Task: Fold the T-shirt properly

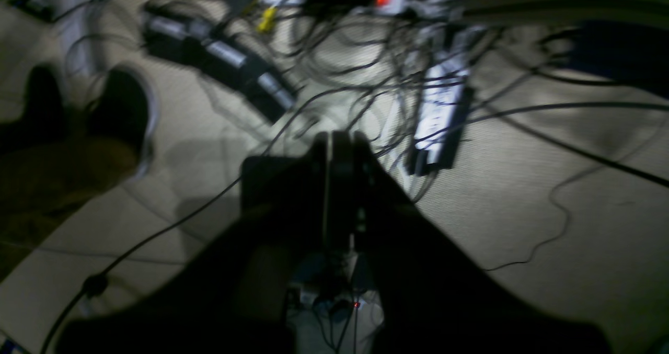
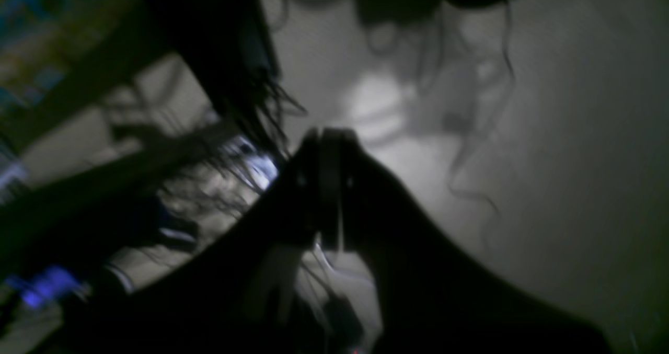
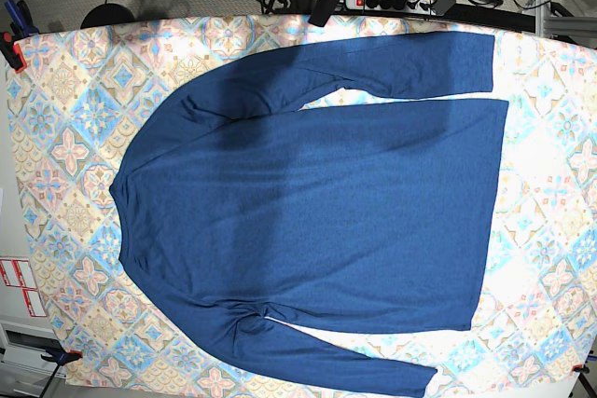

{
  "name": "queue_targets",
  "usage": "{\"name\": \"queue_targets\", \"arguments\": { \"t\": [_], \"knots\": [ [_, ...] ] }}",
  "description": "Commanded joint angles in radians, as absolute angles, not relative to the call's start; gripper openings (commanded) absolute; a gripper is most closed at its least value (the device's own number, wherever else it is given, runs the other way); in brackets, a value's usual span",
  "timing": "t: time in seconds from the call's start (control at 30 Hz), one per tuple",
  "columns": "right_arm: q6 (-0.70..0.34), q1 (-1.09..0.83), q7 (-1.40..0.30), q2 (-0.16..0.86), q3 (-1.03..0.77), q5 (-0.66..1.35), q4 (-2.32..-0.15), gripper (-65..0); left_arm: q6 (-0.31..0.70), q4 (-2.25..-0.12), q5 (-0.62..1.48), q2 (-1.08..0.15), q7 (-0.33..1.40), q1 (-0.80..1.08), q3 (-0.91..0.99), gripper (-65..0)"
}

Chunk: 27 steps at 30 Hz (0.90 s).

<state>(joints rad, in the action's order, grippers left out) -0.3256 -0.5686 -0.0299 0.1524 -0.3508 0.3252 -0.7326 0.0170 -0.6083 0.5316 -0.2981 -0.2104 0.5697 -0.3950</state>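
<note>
Lying flat and unfolded, the T-shirt covers most of the tablecloth in my base view. Its long axis runs across the picture: neck end at the left, straight hem at the right. One long sleeve stretches along the top edge, the other along the bottom, both cuffs pointing right. I see plain dark blue knit with no print and only faint creases near the armpits.

Neither arm shows in that view. My left wrist camera instead gives me the left gripper, fingers pressed together on nothing, over a pale floor strewn with cables and a power strip. My right wrist camera, dim and blurred, shows the right gripper likewise closed and empty. No shirt appears in either wrist view.
</note>
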Motion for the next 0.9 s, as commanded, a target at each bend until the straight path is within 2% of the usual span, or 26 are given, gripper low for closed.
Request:
{"name": "queue_targets", "arguments": {
  "t": [0.0,0.27,0.47,0.63,0.87],
  "knots": [
    [-0.332,-0.599,-0.016,0.163,-0.357,0.331,-0.745,-64.8,0.008,-0.628,0.533,-0.311,-0.216,0.602,-0.394,-65.0],
    [-0.332,-0.708,-0.016,0.165,-0.426,0.46,-0.878,-65.0,0.008,-0.773,0.535,-0.341,-0.216,0.705,-0.392,-65.0],
    [-0.332,-0.751,-0.016,0.213,-0.426,0.463,-0.944,-65.0,0.005,-0.934,0.535,-0.386,-0.216,0.773,-0.39,-65.0],
    [-0.332,-0.828,-0.016,0.216,-0.426,0.46,-1.098,-65.0,0.005,-1.047,0.535,-0.417,-0.216,0.811,-0.389,-65.0],
    [-0.332,-0.88,-0.018,0.216,-0.418,0.458,-1.274,-64.8,0.005,-1.224,0.53,-0.415,-0.214,0.897,-0.252,-65.0]
  ]
}}
